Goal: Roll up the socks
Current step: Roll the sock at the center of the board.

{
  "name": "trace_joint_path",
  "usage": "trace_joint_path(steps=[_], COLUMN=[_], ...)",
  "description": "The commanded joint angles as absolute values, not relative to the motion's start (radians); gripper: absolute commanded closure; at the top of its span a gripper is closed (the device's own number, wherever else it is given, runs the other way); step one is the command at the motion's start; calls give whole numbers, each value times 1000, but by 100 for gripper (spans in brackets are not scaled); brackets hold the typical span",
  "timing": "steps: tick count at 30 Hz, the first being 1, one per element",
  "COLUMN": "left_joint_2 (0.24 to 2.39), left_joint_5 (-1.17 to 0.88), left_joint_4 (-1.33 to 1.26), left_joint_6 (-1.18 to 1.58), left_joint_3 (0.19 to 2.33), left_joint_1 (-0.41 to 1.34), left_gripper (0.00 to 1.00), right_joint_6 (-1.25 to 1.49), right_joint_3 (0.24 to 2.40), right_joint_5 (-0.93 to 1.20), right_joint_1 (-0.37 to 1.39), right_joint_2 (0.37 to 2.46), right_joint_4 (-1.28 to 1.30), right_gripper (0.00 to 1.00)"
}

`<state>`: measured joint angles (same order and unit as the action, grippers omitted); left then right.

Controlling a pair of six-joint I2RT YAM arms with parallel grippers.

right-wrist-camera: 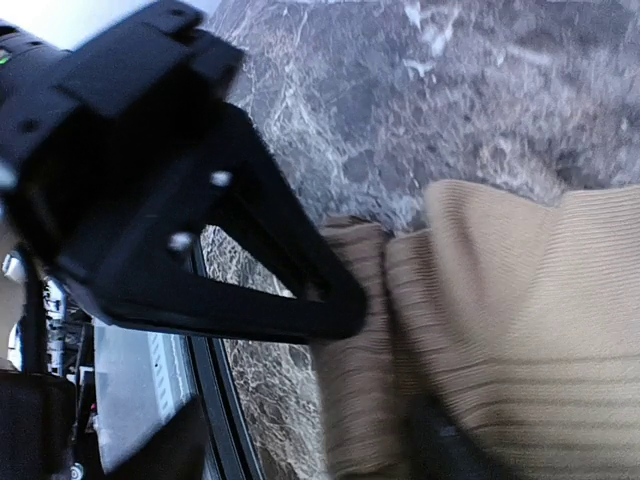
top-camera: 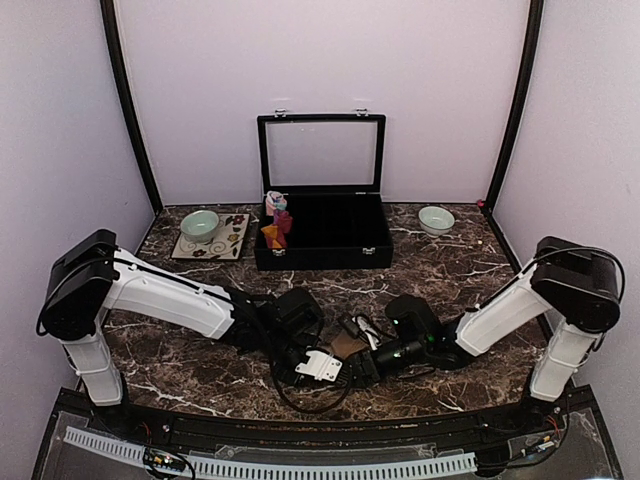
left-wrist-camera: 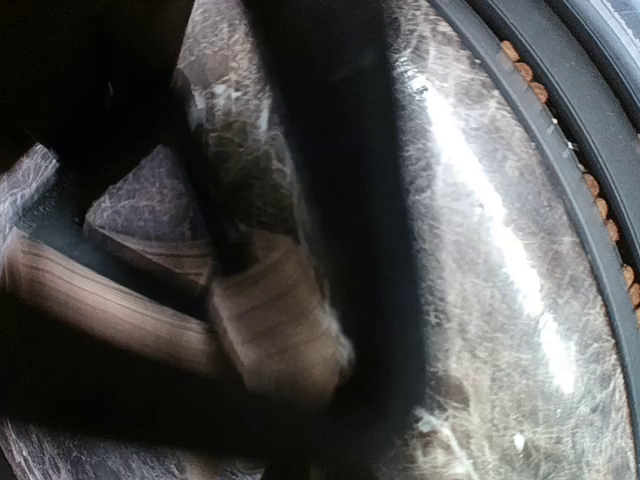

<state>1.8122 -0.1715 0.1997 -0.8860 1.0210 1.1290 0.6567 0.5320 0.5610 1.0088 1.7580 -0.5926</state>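
Rolling step under way on tan sock, near side of black box. Left gripper pinched rolled edge. Right gripper: spread. Next likely needed firm re-grip and tighter tuck.

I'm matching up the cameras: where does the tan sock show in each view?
Top external: tan sock low centre.
Left wrist: tan sock blurred, lower left of centre.
Right wrist: tan sock fills the lower right.
Shared landmark: marble tabletop.
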Motion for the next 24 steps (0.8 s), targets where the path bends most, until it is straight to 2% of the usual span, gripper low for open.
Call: trace_joint_path(steps=[1,12,15,20,22,24], left_joint_2=[1879,1910,1920,1936,1948,1969], left_joint_5=[-179,-198,-196,-208,-203,-223], left_joint_4=[357,389,402,430,434,458], left_joint_6=[-874,-899,-901,-911,-920,-913], left_joint_3=[1006,1001,1009,1028,1037,1062], left_joint_1=[1085,1080,1080,1080,1083,1080], left_gripper=[100,100,100,100,100,100], right_joint_6=[581,652,676,771,803,781], right_joint_3=[498,427,448,439,358,224], right_joint_5=[304,-22,-177,-506,-502,-424], right_joint_1=[999,1000,1003,1027,1026,1025], right_joint_2=[1724,1474,1392,1083,911,724], right_joint_4=[-177,62,190,304,225,38], right_gripper=[1,1,1,1,1,1])
